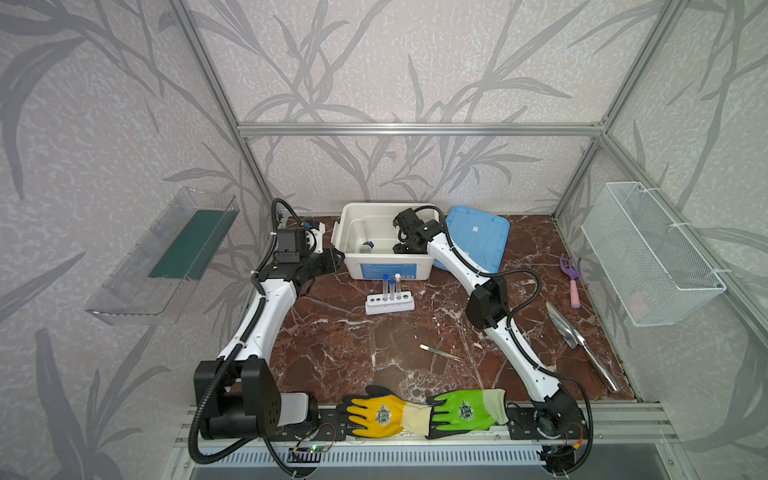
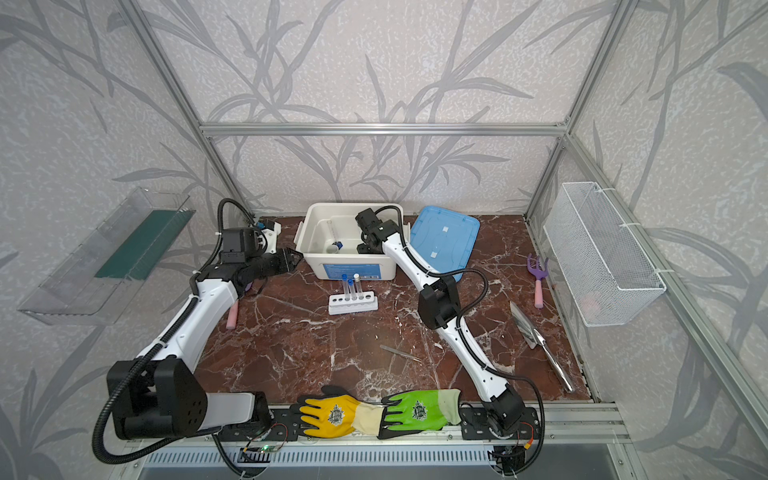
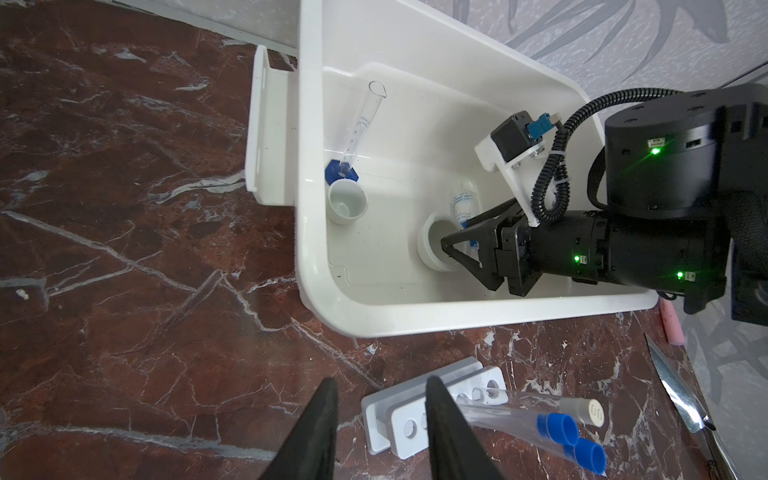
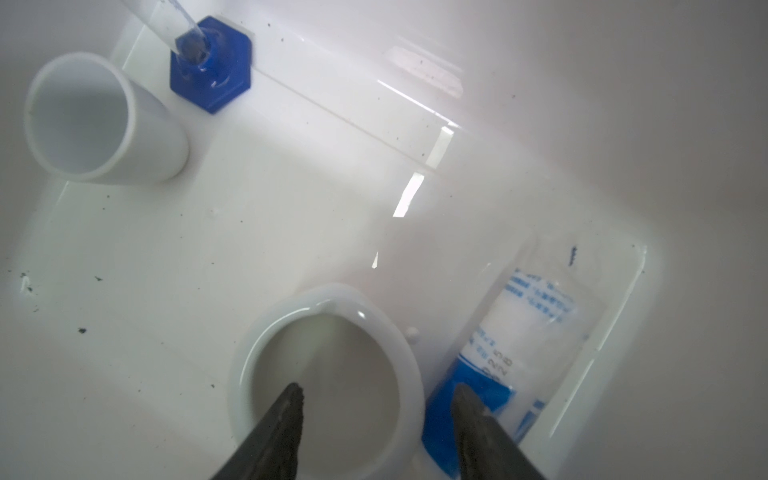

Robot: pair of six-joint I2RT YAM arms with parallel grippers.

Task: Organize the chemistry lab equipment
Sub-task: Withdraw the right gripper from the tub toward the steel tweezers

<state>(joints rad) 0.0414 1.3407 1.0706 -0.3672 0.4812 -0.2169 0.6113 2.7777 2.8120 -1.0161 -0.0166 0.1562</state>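
1. White bin point(image 3: 415, 320), blue lid point(image 1: 478, 237) off beside it: prob. the store; holds most gear.
2. Rack point(image 1: 390, 305) w/ 3 capped tubes point(image 1: 392, 286): on table in front of bin, not stowed.
3. In bin: blue-based vessel point(image 3: 359, 129), small dish point(image 3: 347, 201), wide dish point(image 4: 340, 345), vial point(image 4: 528, 328).
4. R gripper point(image 4: 378, 390): inside bin, jaws apart astride wide dish's rim, clamping nothing. L gripper point(image 3: 382, 380): apart, empty, outside bin.
5. Tweezers point(image 1: 440, 353): on table, well apart from bin; left to do.

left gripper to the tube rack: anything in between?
Nothing visible. The left gripper hangs open and empty near the white bin's front corner. Only bare marble lies between its fingertips and the rack, where three capped tubes stand.
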